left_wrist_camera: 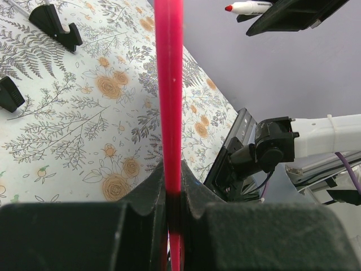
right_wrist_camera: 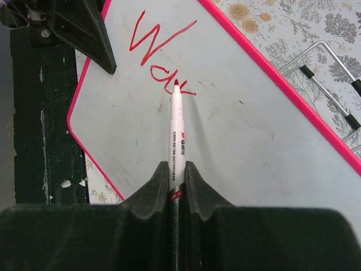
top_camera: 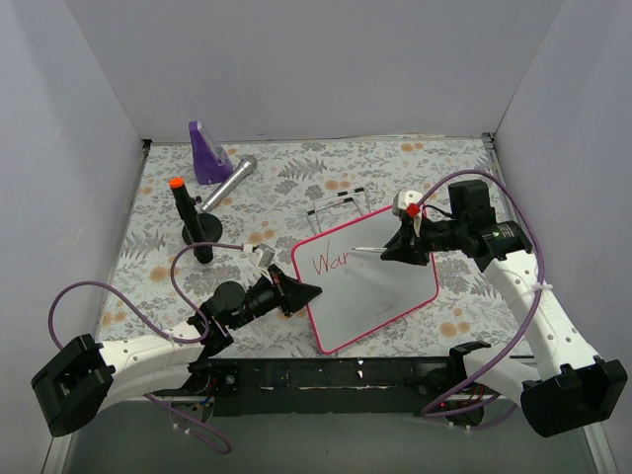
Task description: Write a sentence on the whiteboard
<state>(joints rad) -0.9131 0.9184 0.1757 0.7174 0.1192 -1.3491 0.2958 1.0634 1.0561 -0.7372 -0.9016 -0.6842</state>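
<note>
Right end effector angles marker toward whiteboard

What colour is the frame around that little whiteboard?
The whiteboard has a bright pink-red frame, clearest in the right wrist view.

Bright, even light; soft shadows on whiteboard; close foreground blurred.

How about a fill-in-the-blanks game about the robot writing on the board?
1. The left hand pinches the pink frame of the ____.
2. The first letter written there is ____.
3. The marker in the right hand writes in ____ ink.
4. The wedge beside the silver cylinder is ____.
Missing words: whiteboard; W; red; purple.
</note>
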